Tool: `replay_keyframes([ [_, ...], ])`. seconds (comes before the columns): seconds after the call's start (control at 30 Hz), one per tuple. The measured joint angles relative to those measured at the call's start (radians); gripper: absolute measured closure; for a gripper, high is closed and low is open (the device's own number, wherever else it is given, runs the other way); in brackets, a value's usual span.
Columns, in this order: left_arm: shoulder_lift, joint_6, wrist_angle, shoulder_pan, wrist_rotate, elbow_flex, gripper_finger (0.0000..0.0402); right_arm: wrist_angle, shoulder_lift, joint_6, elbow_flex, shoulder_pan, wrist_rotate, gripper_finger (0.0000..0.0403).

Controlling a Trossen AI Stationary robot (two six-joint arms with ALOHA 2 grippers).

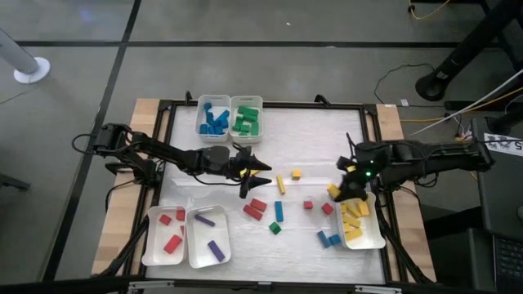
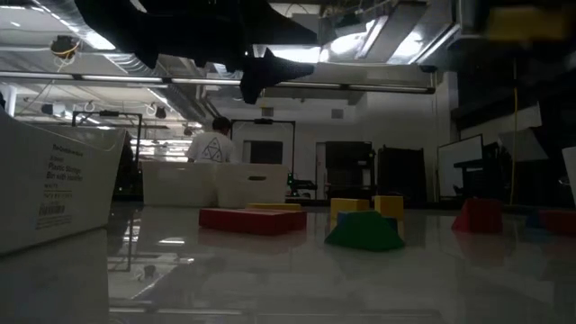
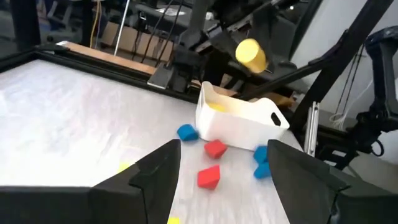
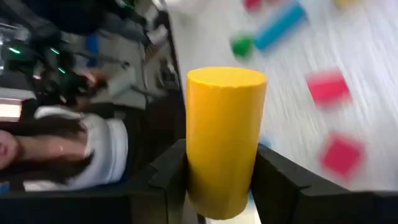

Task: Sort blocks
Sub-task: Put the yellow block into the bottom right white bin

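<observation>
Blocks lie loose in the middle of the white table (image 1: 310, 131). The right gripper (image 4: 221, 180) pinches a yellow round block (image 4: 225, 140), standing up between its two fingers, high above the edge of the yellow tray (image 1: 369, 237). Farther off, the left gripper (image 1: 255, 175) hangs part open and empty, with the red blocks (image 1: 257, 208) just beside it.

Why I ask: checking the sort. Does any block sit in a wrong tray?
No block looks misplaced: blue tray, green tray, red tray, purple tray and yellow tray each hold one colour.
</observation>
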Motion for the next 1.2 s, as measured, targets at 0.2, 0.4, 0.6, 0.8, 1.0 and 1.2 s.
replay_keyframes([
  [0.2, 0.000, -0.002, 0.000, 0.000, 0.000, 0.000, 0.0174, -0.318, -0.071, 0.087, 0.000, 0.000, 0.011, 0.0256],
  [0.4, 0.000, 0.012, -0.023, 0.000, 0.000, 0.000, 0.0174, -0.566, -0.067, 0.174, 0.000, 0.000, 0.041, 0.0243],
  [0.6, 0.000, 0.027, -0.082, 0.000, 0.000, 0.000, 0.0174, -0.545, -0.056, 0.196, -0.002, 0.000, 0.041, 0.0241],
  [0.8, 0.000, 0.049, -0.105, 0.000, 0.000, 0.000, 0.0174, -0.543, -0.040, 0.198, -0.002, 0.000, 0.041, 0.0240],
  [1.0, 0.000, 0.059, -0.115, 0.000, -0.014, 0.000, 0.0174, -0.543, -0.039, 0.198, -0.002, 0.000, 0.042, 0.0240],
  [1.2, 0.000, 0.121, -0.275, 0.022, -0.165, 0.000, 0.0174, -0.534, -0.039, 0.197, -0.002, 0.000, 0.077, 0.0240],
])
